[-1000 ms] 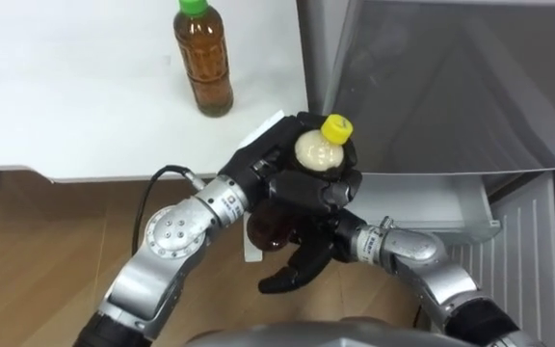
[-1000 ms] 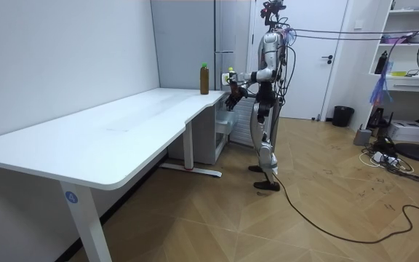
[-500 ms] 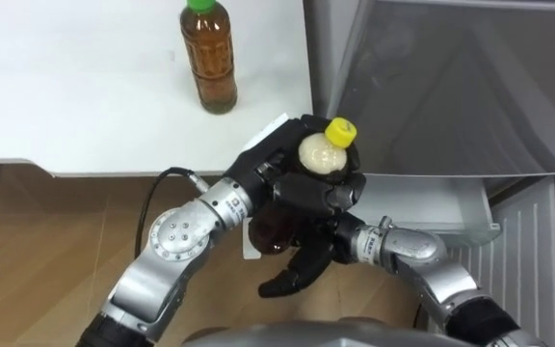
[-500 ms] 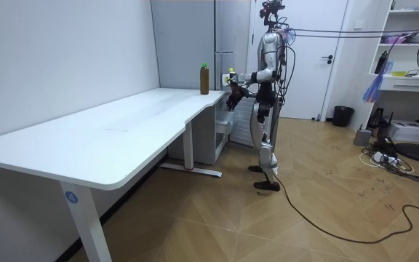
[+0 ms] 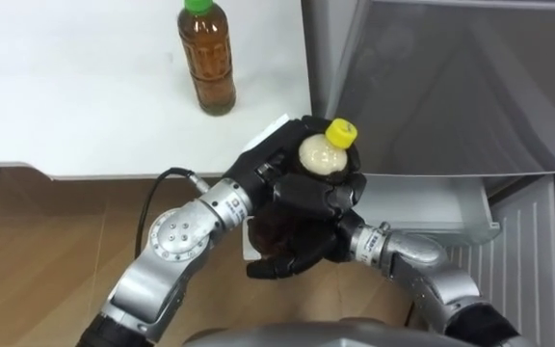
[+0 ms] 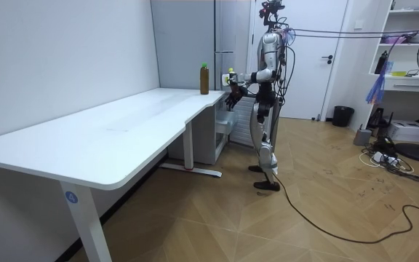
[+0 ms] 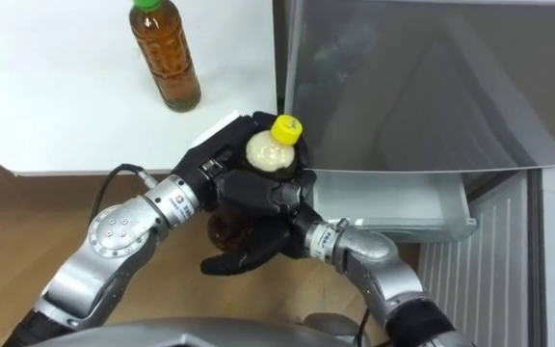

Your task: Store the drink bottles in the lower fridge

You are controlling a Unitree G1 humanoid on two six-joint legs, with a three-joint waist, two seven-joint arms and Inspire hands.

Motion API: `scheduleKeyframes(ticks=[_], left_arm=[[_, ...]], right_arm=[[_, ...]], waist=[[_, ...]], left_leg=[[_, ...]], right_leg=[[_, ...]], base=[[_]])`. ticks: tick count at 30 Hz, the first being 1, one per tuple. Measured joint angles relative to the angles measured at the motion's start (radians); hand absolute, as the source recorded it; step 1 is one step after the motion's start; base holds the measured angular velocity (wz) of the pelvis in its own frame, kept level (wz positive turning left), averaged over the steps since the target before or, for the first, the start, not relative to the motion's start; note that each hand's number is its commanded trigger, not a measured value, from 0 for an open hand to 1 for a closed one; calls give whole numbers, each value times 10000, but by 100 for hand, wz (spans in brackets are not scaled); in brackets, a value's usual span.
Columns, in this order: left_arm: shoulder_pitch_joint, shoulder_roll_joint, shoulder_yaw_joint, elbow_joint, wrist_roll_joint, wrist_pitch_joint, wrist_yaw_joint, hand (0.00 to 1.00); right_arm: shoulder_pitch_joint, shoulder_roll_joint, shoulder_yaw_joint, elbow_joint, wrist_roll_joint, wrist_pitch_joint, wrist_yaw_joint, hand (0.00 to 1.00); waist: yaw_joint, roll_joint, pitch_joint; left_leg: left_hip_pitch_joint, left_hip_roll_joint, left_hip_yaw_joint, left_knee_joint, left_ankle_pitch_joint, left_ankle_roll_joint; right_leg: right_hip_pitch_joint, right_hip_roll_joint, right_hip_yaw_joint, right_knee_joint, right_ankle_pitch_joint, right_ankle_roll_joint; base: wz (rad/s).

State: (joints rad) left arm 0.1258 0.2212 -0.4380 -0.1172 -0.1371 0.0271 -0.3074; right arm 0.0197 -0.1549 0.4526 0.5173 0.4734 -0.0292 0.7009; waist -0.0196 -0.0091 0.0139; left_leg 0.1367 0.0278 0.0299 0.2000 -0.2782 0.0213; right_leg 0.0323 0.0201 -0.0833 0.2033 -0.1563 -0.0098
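Yellow-capped bottle (image 5: 319, 154) in the left hand, in front of the fridge (image 5: 451, 87).
The left hand (image 5: 266, 159) is curled round its upper part and the right hand (image 5: 302, 241) reaches, open, for its brown lower half. It sits just off the desk (image 5: 85, 106) corner, where a green-capped bottle (image 5: 206, 63) stands upright.

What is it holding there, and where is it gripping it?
A yellow-capped bottle: the left hand wraps its middle and the right hand reaches, open, for its lower end.
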Motion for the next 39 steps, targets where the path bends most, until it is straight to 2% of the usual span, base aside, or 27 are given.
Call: scheduleKeyframes(ticks=[5,6,8,19,25,26,27,28,39], left_arm=[[45,2,-41,0,0,-3,2,100],[45,2,-41,0,0,-4,3,100],[45,1,-61,-1,1,-5,22,100],[45,-74,-143,-1,-135,-7,191,100],[49,-84,-73,0,-471,-4,442,99],[49,-93,-65,0,-557,-5,523,90],[49,-93,-67,0,-581,-4,546,57],[51,-92,-74,0,-654,-5,568,0],[54,-113,-32,-1,-875,-7,809,0]], right_arm=[[42,-8,65,3,198,2,-9,0],[52,-9,71,10,277,15,-9,50],[142,-24,166,34,711,66,-18,100],[222,-19,174,33,846,45,-7,100],[225,-94,355,33,846,-319,65,100],[227,-94,355,33,847,-359,65,100],[224,-94,354,33,847,-363,65,100],[223,-94,354,35,847,-363,70,100],[246,-96,514,35,1365,-348,227,100]], waist=[[2,45,14],[4,48,16],[16,63,18],[4,77,17],[21,74,16],[22,73,15],[23,72,14],[28,71,14],[40,59,10]], left_leg=[[77,-2,5,-13,0,0],[75,-2,5,-13,0,0],[9,-2,4,-2,0,0],[-101,-6,19,55,0,0],[-100,-12,6,66,0,0],[-100,-12,6,67,0,0],[-100,-12,5,68,0,0],[-100,-12,5,68,0,0],[-99,-13,4,65,0,0]], right_leg=[[33,-6,-9,19,0,1],[31,-7,-12,22,1,1],[19,-8,-11,36,1,1],[-145,-14,-19,171,2,3],[-148,-16,-16,200,2,3],[-149,-17,-15,205,2,3],[-148,-17,-15,207,2,3],[-148,-16,-14,207,2,3],[-149,-16,-10,201,2,3]], base=[[0],[0],[0],[0],[0],[0],[0],[0],[0]])
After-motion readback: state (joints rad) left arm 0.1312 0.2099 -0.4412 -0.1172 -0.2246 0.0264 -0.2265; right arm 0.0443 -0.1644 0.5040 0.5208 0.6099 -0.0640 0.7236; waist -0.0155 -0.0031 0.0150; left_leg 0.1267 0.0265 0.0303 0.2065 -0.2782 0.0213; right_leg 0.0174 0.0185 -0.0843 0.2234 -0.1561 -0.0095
